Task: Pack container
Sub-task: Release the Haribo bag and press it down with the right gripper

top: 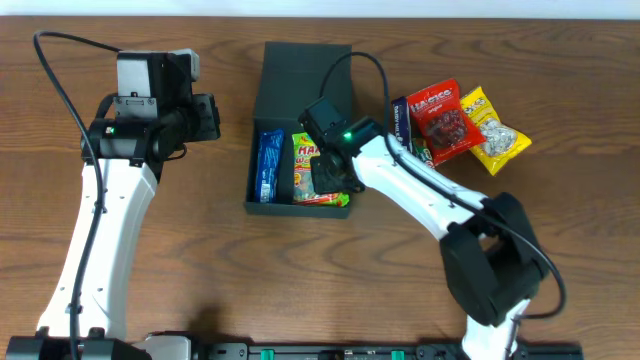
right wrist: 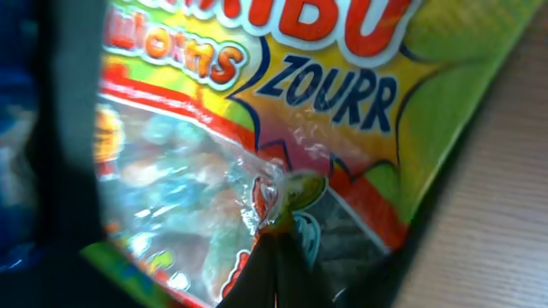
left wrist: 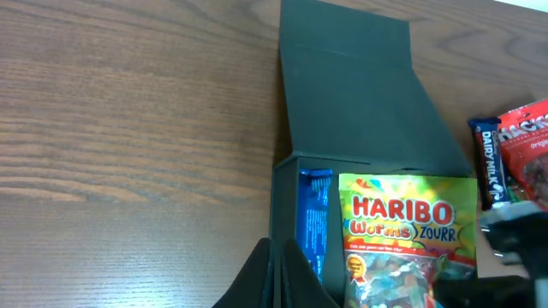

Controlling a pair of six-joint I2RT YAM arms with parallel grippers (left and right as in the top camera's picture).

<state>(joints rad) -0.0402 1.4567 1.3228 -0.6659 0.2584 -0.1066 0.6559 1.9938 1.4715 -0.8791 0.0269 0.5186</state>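
We find the container [top: 298,80] open, mid-surface toward the far edge. Right tool [top: 326,182] pinches the Haribo Worms Zourr bag [top: 304,158] inside it, beside a blue packet [top: 268,165]. Left tool [top: 212,115] closed, empty, near the container's left wall.

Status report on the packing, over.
Left gripper shut, empty, left of container. Right gripper shut on Haribo worms bag inside it, beside blue packet. Other snacks lie outside on its right; nothing blocking.
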